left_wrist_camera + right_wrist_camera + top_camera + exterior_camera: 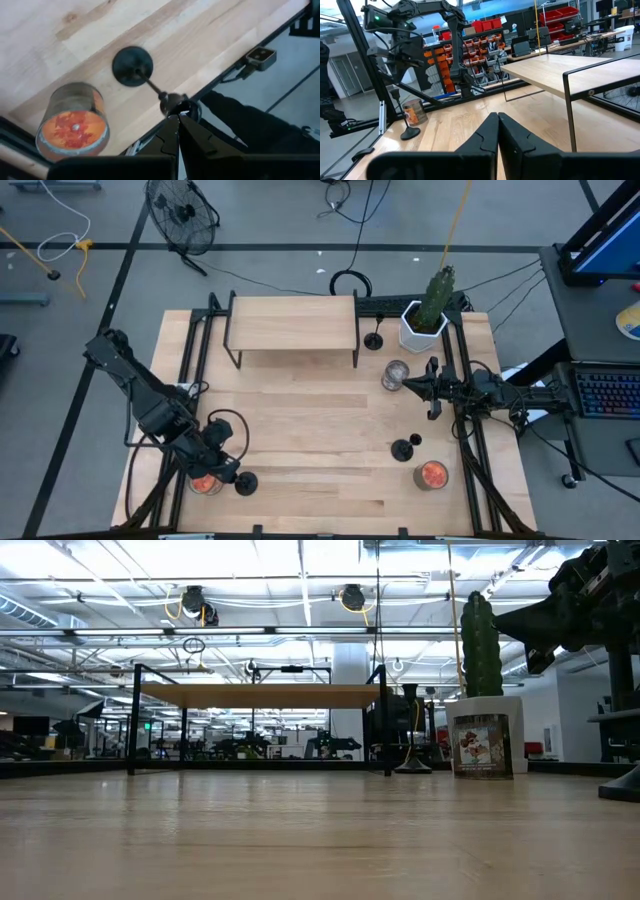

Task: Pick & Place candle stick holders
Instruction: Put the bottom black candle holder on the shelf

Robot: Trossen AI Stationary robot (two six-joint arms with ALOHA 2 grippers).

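On pale wood table (300, 430): left hand (176, 116) shut above holder (134, 67); right hand (498, 120) shut.

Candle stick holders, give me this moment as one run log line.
left gripper: shut at knob of front-left holder beside candle jar | right gripper: shut, waiting mid-right | other holders: untouched

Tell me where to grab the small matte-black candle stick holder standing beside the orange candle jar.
Pinch the thin stem just below the knob, coming from above: the matte-black candle stick holder stands upright on its disc base, with the orange candle jar close beside it.
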